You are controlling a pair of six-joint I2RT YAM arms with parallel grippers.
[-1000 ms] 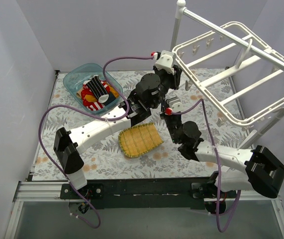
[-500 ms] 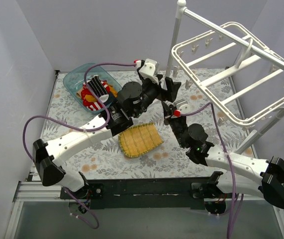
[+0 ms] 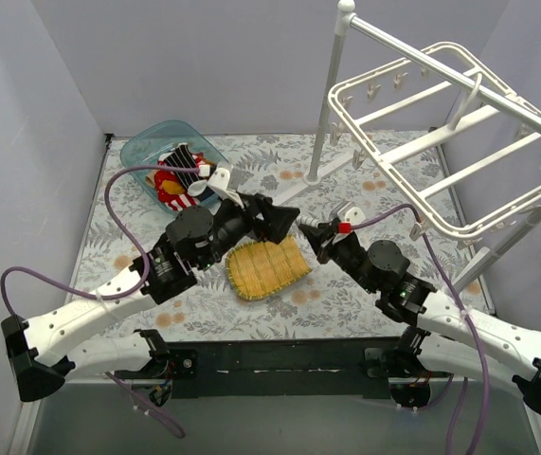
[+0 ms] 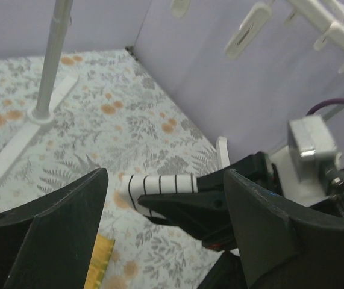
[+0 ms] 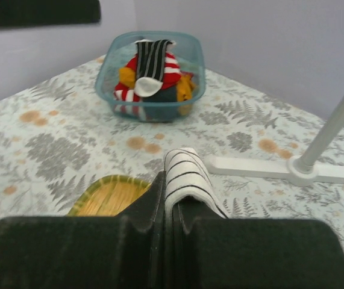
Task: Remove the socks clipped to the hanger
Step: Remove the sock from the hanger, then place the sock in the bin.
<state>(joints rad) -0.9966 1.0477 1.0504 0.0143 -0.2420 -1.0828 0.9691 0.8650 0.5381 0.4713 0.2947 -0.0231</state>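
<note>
Left arm [image 3: 90, 308] angled inward, jaws apart, right arm [image 3: 469, 327] likewise, jaws clamped

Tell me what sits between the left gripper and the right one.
The striped sock: shut in the right gripper's jaws, it pokes toward the open left gripper. The left wrist view shows it.

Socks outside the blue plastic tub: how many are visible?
1: a white sock with black stripes, pinched in the right gripper near the yellow woven mat. Others may be hidden.

Yellow woven mat [image 3: 266, 268] mid floral cloth [image 3: 270, 152], teal tub [image 3: 145, 142] back-left, white pole stand [image 3: 330, 90] behind.
</note>
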